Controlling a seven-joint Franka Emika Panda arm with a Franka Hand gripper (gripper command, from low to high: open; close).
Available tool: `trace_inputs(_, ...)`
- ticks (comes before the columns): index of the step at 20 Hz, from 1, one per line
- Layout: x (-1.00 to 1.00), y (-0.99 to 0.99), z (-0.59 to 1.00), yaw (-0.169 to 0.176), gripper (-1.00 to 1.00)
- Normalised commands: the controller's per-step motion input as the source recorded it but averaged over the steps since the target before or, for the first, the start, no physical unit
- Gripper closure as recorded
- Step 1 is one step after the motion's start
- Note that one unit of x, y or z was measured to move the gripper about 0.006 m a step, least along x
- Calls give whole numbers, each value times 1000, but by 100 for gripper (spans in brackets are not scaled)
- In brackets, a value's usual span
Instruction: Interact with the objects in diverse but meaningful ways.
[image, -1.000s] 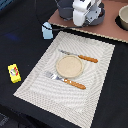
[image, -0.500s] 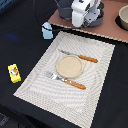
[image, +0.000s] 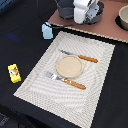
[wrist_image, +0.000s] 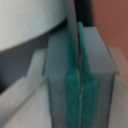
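Note:
My gripper (image: 83, 19) hangs at the far end of the scene, over the grey frying pan (image: 98, 14) on the brown board. In the wrist view the gripper (wrist_image: 80, 55) has its green pads (wrist_image: 71, 75) pressed together, and a thin grey edge (wrist_image: 74, 20), seemingly the pan's rim, is pinched between them. The pale blue carton (image: 47, 31) stands at the far corner of the placemat on the exterior view's left. The yellow packet with a red mark (image: 14, 73) lies on the black cloth further to that side. Sausage and fish are out of view.
A striped placemat (image: 35, 85) holds a round wooden plate (image: 69, 65), an orange-handled fork (image: 65, 80) and an orange-handled knife (image: 80, 56). A bowl (image: 122, 17) sits at the far corner on the exterior view's right, on the brown board (image: 107, 29).

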Motion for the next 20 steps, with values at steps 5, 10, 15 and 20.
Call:
trace_inputs(5, 664, 241, 258, 0, -100)
trace_inputs(10, 735, 202, 306, 0, -100)
trace_inputs(15, 578, 118, 236, 0, -100)
trace_inputs(20, 395, 56, 139, 0, -100)
